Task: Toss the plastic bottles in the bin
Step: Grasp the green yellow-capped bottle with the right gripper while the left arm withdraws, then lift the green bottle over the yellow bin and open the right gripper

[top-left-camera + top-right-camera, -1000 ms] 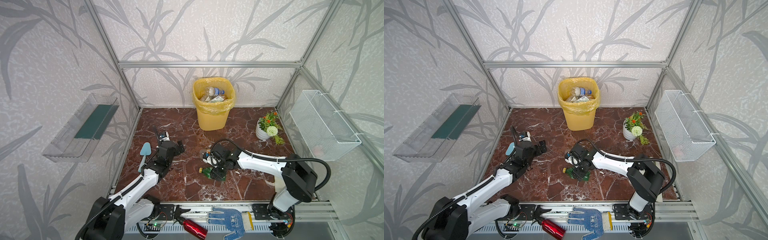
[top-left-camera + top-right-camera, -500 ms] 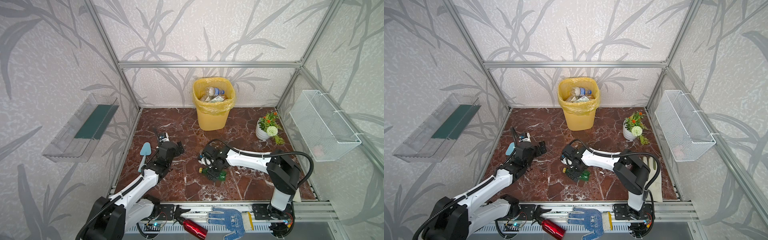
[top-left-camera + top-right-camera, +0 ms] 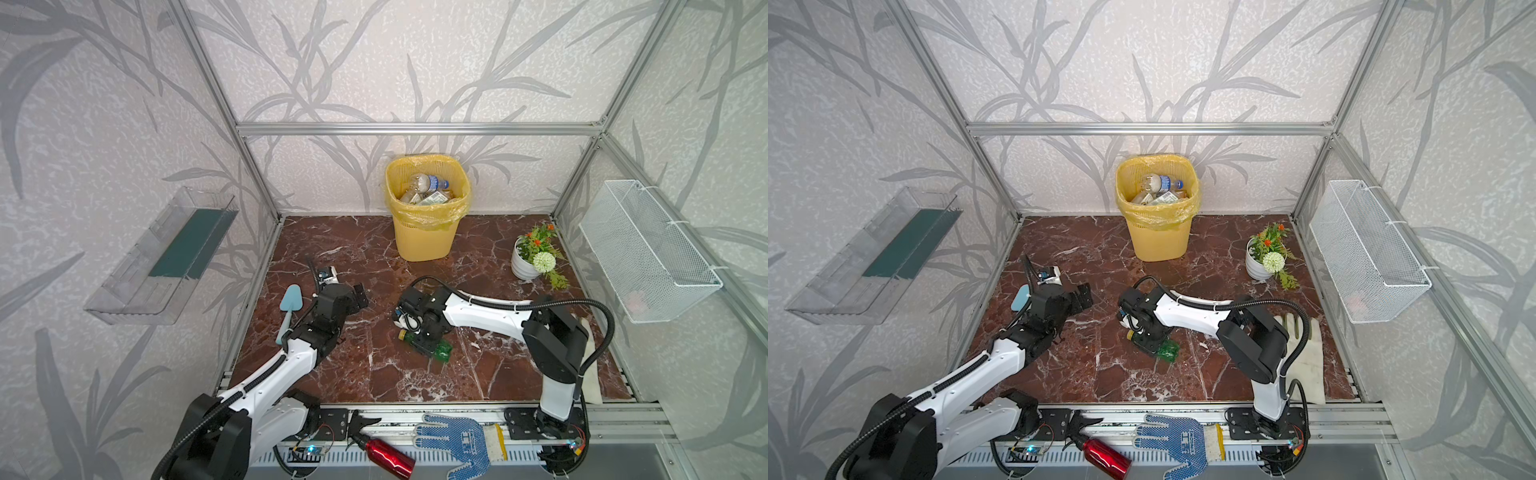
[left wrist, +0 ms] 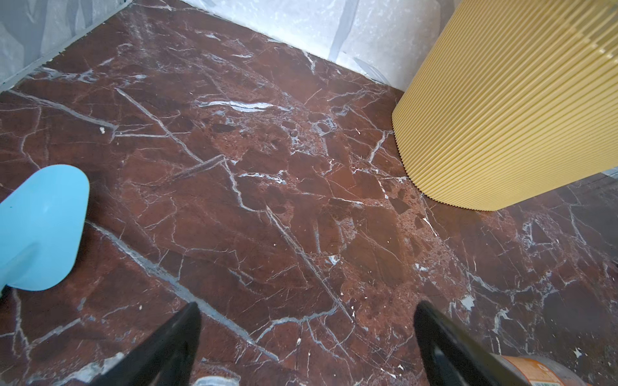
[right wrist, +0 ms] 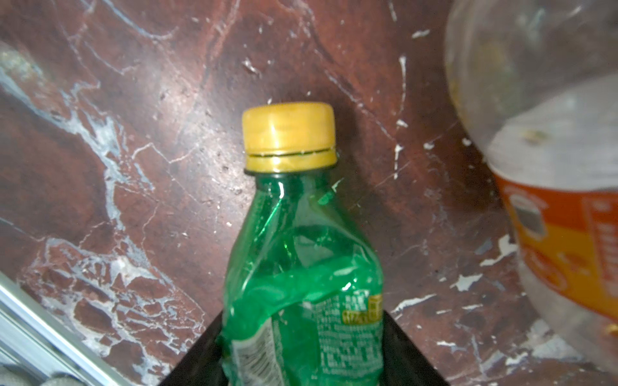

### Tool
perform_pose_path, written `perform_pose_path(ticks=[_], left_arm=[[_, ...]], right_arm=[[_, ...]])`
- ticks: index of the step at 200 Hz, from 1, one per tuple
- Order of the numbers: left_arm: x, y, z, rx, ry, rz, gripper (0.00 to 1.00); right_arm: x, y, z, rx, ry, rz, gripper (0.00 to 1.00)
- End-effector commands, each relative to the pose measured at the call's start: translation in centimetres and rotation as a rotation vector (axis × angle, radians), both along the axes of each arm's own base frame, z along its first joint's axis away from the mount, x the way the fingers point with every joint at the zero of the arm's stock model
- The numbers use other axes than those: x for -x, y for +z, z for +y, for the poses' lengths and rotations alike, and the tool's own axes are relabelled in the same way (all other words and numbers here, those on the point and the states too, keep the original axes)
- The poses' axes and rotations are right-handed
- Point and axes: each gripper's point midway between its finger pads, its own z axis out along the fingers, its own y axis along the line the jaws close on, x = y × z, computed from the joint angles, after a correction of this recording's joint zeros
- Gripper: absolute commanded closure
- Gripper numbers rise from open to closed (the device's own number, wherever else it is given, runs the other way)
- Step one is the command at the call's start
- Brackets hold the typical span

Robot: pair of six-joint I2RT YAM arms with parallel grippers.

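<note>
Since a second ago my right arm's elbow has swung in toward the middle and the right gripper (image 5: 302,314) has settled over the green bottle (image 5: 294,234). The bottle lies where it lay, and my left arm has barely stirred. In the right wrist view the jaws press on both sides of the crumpled body, so I read it as gripped, though it is not yet lifted off the floor (image 3: 374,374), near the middle. The left gripper (image 4: 307,304) is spread wide with nothing in it, low over bare floor on the left. The bin (image 3: 426,245) at the far wall already holds a heap of bottles (image 3: 424,189). On the floor I see only two left, the green one and an orange-label bottle (image 5: 561,234) just beside it, so I judge the job nearly done. As for writing, the green bottle has a yellow cap (image 5: 289,133) and fine print with a yellow patch, too small to read. The orange label is blurred, and the blue label in the bin is unreadable.
</note>
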Motion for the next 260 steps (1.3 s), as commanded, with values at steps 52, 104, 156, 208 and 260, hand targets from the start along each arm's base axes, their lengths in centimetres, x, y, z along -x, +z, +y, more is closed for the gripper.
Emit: perform_pose_path(ticks=[52,104,156,208,260], left_arm=[[-0.3,-0.5,0.4,0.001,0.016,0.007,0.01],[-1.3,-1.0,-1.0,-0.009,-0.049,0.039,0.01],[-2.5,-0.6,-3.9,-0.004,-0.181,0.057,0.01],[-2.6,-0.2,-6.7,-0.124,-0.267,0.083,0.01],[-1.8,1.8,-8.7,-0.254,-0.346,0.017,0.01]], right_arm=[[-7.2,23.4,2.1,-0.341,0.033,-0.619,0.5],[-6.6,48.6,-3.0,-0.847,-0.027,-1.338,0.51],[-15.0,52.0,-8.9,-1.06,-0.327,-1.389,0.49],[-29.4,40.8,-6.4,-0.91,-0.495,-1.0,0.43],[-26.8,48.1,-11.1,-0.963,-0.589,-1.232,0.07]])
